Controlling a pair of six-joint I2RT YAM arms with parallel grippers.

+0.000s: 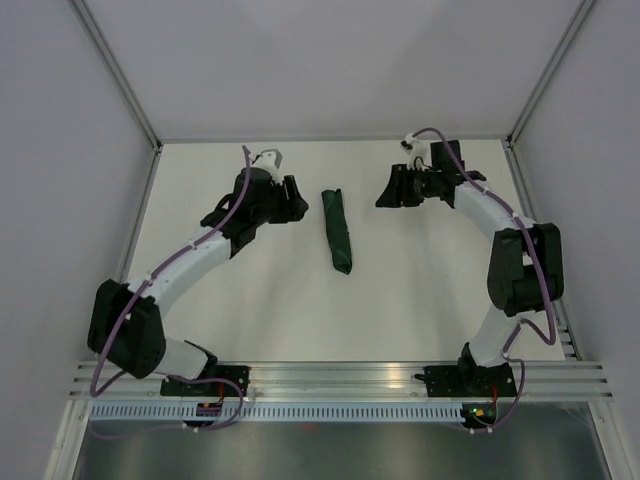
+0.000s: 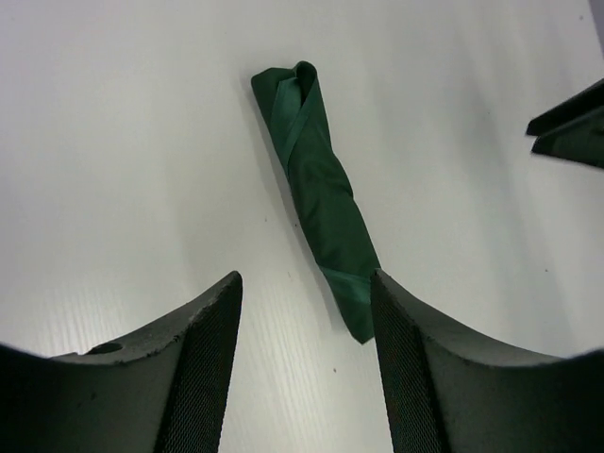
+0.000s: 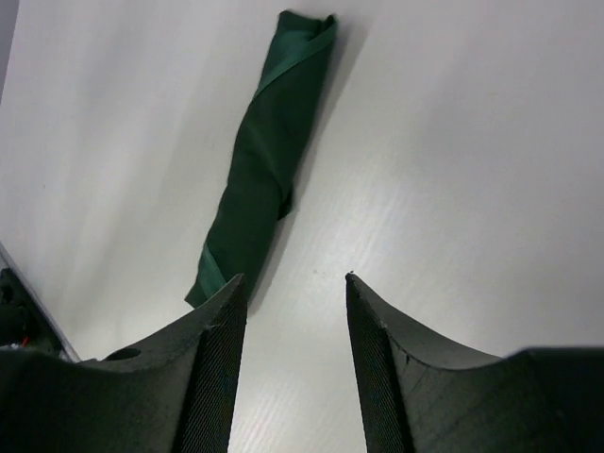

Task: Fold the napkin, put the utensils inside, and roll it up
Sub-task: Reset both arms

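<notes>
From above, the left arm rises from its base at the near edge of the table [image 1: 250,310], bows out toward the left edge and reaches in over the far half, and the left gripper [image 1: 296,200] faces right, just beside the napkin [image 1: 338,232] without touching it. The right arm elbows out along the right edge and folds back toward the far edge, its right gripper [image 1: 384,196] facing left, near the cloth but apart from it. The napkin lies mid-table between them as a narrow dark green roll, its near end slanting slightly right. In the left wrist view, the left gripper [image 2: 304,283] has its jaws spread and empty above the bare surface, and the napkin [image 2: 321,198] shows twisted wraps and a folded end. In the right wrist view, the right gripper [image 3: 293,281] likewise stands parted, holding nothing, with the napkin [image 3: 264,170] lying diagonally ahead, its lighter hem spiralling round it
</notes>
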